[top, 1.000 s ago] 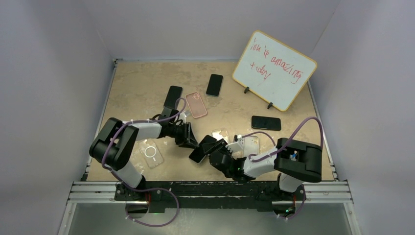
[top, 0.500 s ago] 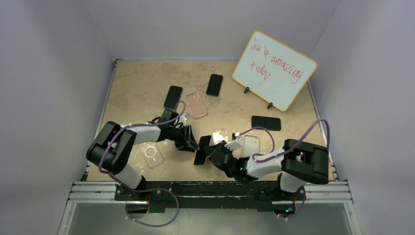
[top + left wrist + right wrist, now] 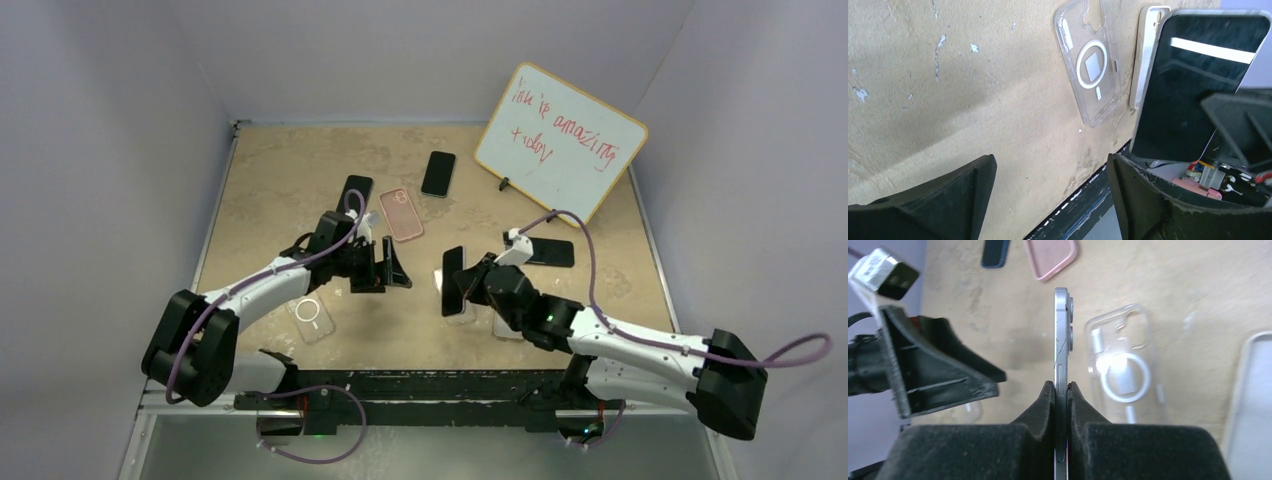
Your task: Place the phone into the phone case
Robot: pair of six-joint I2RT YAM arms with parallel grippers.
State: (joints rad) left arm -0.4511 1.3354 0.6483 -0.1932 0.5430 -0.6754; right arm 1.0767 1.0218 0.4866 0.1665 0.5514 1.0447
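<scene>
My right gripper (image 3: 1062, 388) is shut on the phone (image 3: 1062, 335), which it holds on edge above the table. In the top view the phone (image 3: 452, 281) stands upright, dark screen to the left, with the right gripper (image 3: 470, 285) behind it. A clear phone case (image 3: 1125, 371) with a white ring lies flat on the table just right of the phone's edge. My left gripper (image 3: 395, 268) hangs open and empty a short way left of the phone. In the left wrist view the left gripper (image 3: 1050, 165) has only table between its fingers, and the phone (image 3: 1193, 85) is at the right.
A white case (image 3: 510, 312) lies right of the clear one. A second clear ring case (image 3: 310, 316) lies front left. A pink case (image 3: 401, 213) and three dark phones (image 3: 352, 197) (image 3: 438, 173) (image 3: 545, 251) lie farther back. A whiteboard (image 3: 560, 143) stands back right.
The left gripper has opened, let go of the phone and risen. The right gripper closed on the phone and carried it right and away, turning it upright.
</scene>
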